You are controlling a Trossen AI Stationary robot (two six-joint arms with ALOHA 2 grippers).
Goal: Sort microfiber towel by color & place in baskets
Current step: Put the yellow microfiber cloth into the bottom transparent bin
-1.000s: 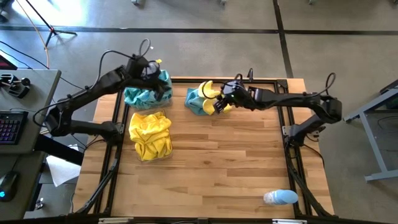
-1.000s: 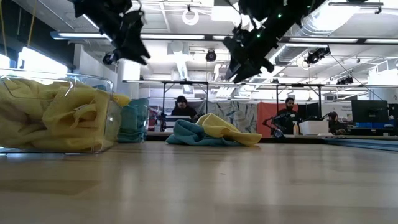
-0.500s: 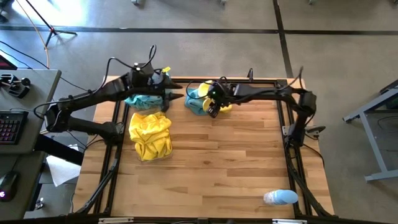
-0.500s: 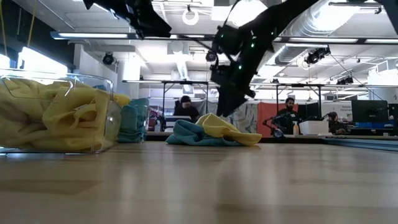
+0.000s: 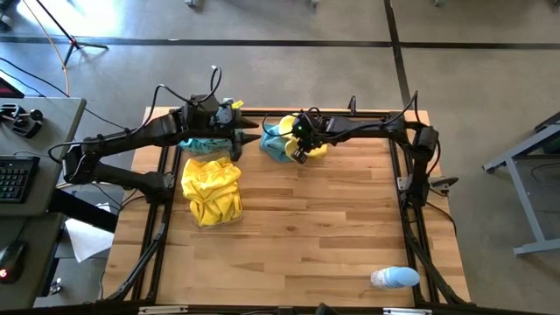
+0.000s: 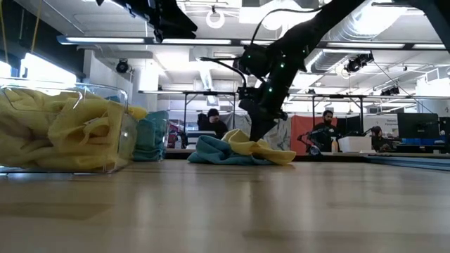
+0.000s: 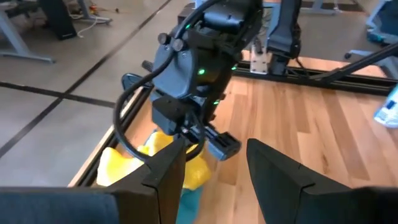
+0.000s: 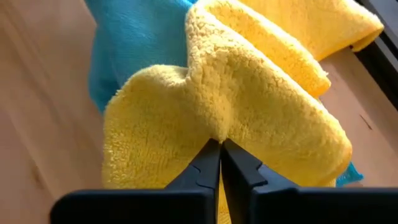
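Note:
A small pile of towels lies at the table's far middle, a yellow towel (image 5: 297,129) on top of a teal one (image 5: 275,145). My right gripper (image 5: 297,154) is down on the pile, shut on the yellow towel (image 8: 236,99). My left gripper (image 5: 252,137) hovers open just left of the pile, holding nothing, past the basket of teal towels (image 5: 203,140). In front of that basket stands the basket of yellow towels (image 5: 211,189). My right gripper pinches a raised fold (image 8: 219,132) of the yellow towel between its two fingertips (image 8: 205,163). It comes slanting down from the table's right side. The towel rests on the teal towel and the table (image 6: 242,149), with its edges slack.
A pale blue-and-white rounded object (image 5: 394,277) lies near the front right corner. Black frame rails (image 5: 408,175) run along the table's sides. Bare wood (image 5: 315,227) spreads across the middle and front. People sit at desks in the room behind.
My right gripper has come down and toward the table's left onto the pile and has shut on the yellow towel's fold. My left gripper has swung from over the teal basket toward the right, ending beside the pile, still open.

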